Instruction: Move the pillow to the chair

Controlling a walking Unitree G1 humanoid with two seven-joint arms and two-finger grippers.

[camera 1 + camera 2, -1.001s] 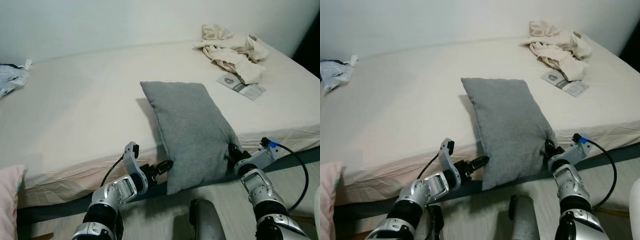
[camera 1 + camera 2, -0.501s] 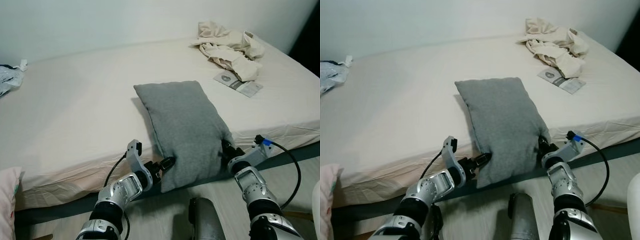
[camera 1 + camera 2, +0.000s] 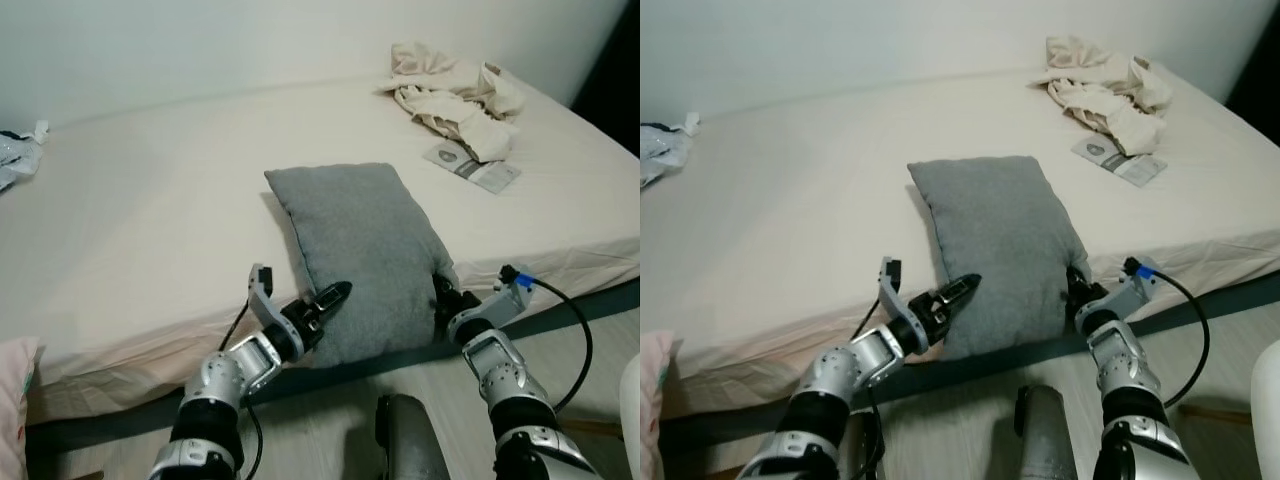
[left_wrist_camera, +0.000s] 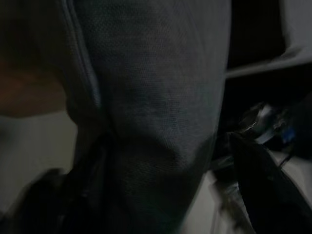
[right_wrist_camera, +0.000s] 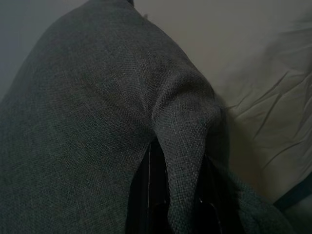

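A grey pillow [image 3: 355, 245] lies on the cream bed [image 3: 150, 230], its near end over the mattress edge. My left gripper [image 3: 325, 300] is at the pillow's near left corner. It is open, one finger [image 3: 335, 292] lies on top of the fabric, and in the left wrist view the pillow [image 4: 151, 112] bulges between the two spread fingers. My right gripper [image 3: 440, 297] is at the near right corner, shut on a fold of the pillow [image 5: 183, 131] that is pinched between its fingers.
A heap of beige clothes [image 3: 455, 85] and flat packets [image 3: 470, 168] lie at the bed's far right. A plastic bag [image 3: 15, 160] sits at the far left. A pink cushion [image 3: 15, 400] is low on the left. The dark bed frame [image 3: 590, 300] runs below the mattress.
The view has shifted a little. The pillow's near end, which hung over the mattress edge, is now slightly higher but still hangs over it. My left gripper rose from beside the pillow's edge onto its corner.
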